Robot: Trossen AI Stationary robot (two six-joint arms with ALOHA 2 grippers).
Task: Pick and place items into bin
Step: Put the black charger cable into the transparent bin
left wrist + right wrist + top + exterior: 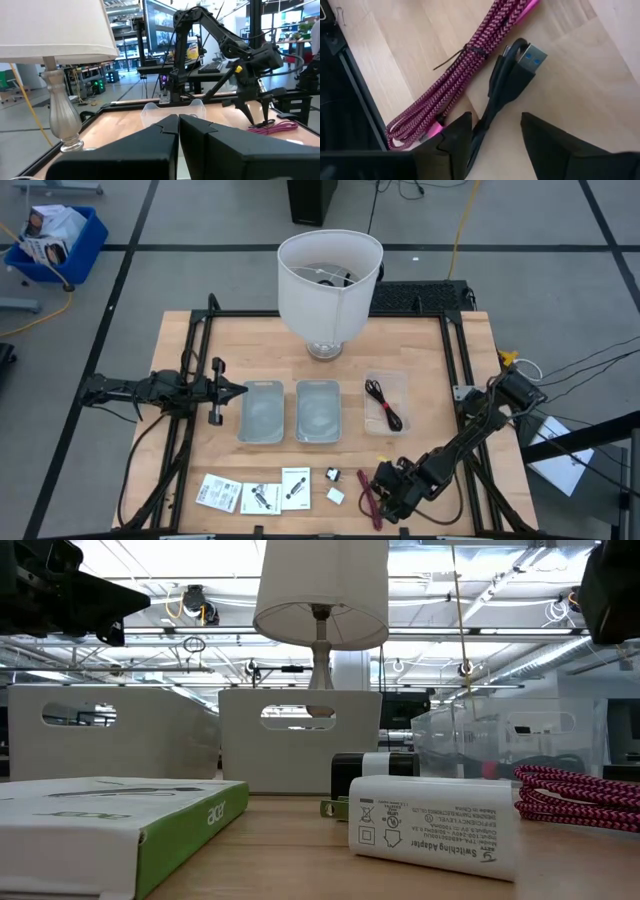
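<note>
Where lampshade [330, 280] stands, wooden table [420, 350], grey floor [200, 220]

Even, bright overhead light fills every view; the pale wooden table top [420, 360] shows only soft, faint shadows; ceiling light strips [200, 560] blow out to white glare in the low view; the near white and green cardboard box [110, 825] is fairly sharp; the wrist's own dark fingers [150, 150] loom soft and unfocused.
</note>
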